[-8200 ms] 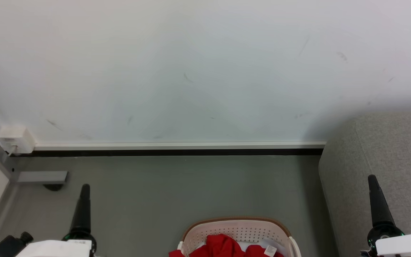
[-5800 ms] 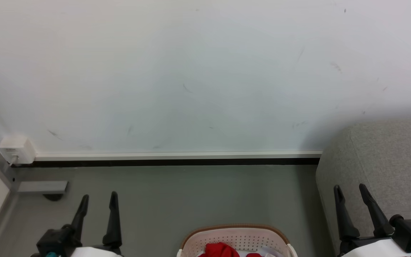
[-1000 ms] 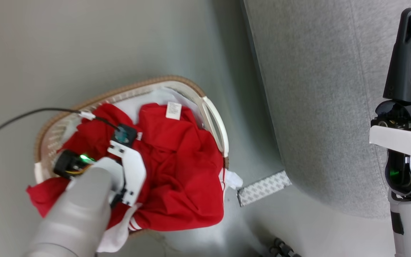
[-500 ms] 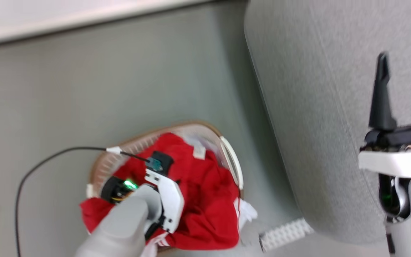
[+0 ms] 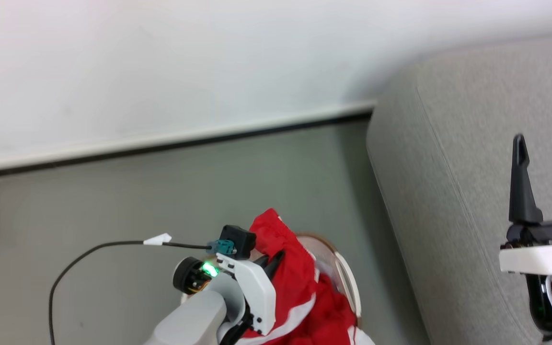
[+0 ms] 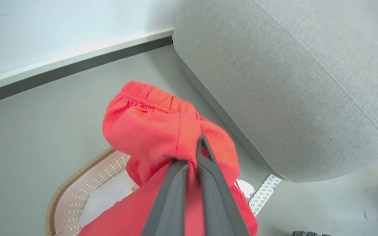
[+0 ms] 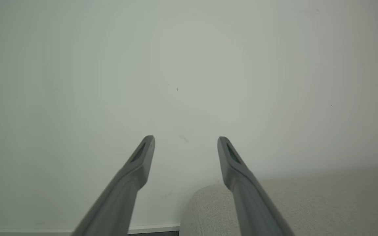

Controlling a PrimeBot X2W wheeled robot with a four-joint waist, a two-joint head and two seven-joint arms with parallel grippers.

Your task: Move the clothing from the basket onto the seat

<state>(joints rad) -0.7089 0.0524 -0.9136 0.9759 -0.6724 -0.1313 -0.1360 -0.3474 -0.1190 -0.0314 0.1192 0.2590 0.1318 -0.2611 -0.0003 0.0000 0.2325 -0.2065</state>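
One piece of red clothing point(image 6: 149, 124) hung pinched between the pressed-together fingers of our left gripper point(image 6: 191, 152), bunched over their tips above the basket point(image 6: 74, 183), near the seat point(image 6: 274, 82). Our right gripper point(image 7: 186, 141) stood spread and empty.

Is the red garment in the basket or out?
Partly out: the left gripper, shut on the red garment, holds its waistband above the basket.
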